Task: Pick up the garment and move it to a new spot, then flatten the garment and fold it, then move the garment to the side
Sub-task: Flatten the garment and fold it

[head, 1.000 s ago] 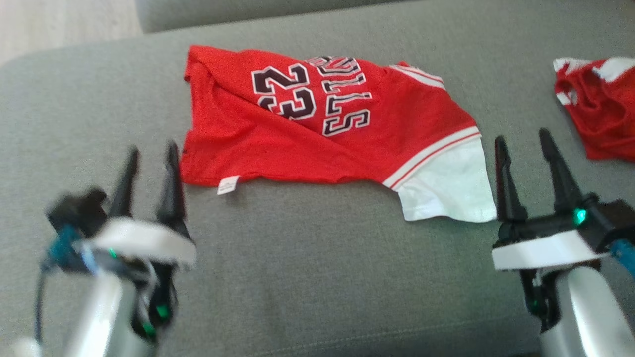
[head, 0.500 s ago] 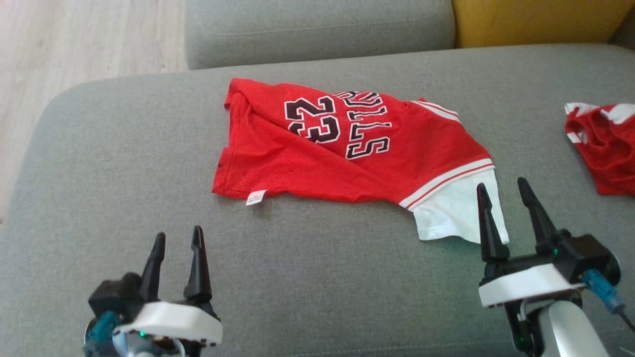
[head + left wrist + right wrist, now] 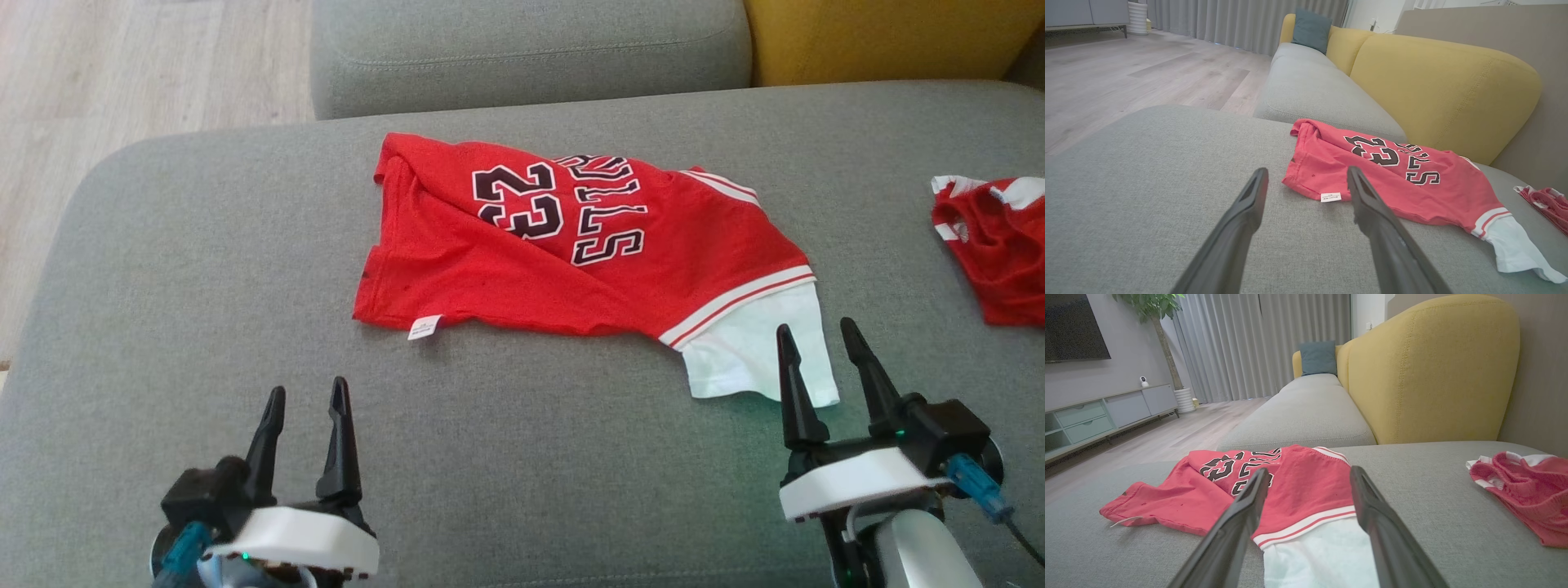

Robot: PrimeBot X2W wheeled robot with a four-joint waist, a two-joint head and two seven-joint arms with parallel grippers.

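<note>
At seven o'clock the left gripper [image 3: 309, 385] hangs over the grey cushion [image 3: 204, 327], fingers spread wide, holding nothing. At five o'clock the right gripper [image 3: 815, 324] is equally wide and empty, its tips by the white sleeve of the red jersey [image 3: 571, 253]. The jersey lies mid-cushion, toward twelve. Another red garment [image 3: 992, 245] sits at three.

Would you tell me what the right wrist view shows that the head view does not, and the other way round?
The right wrist view adds the TV, plant, curtains and blue cushion. The head view adds the open left gripper. Both have the jersey, the second red garment, the yellow backrest and the open right gripper.
</note>
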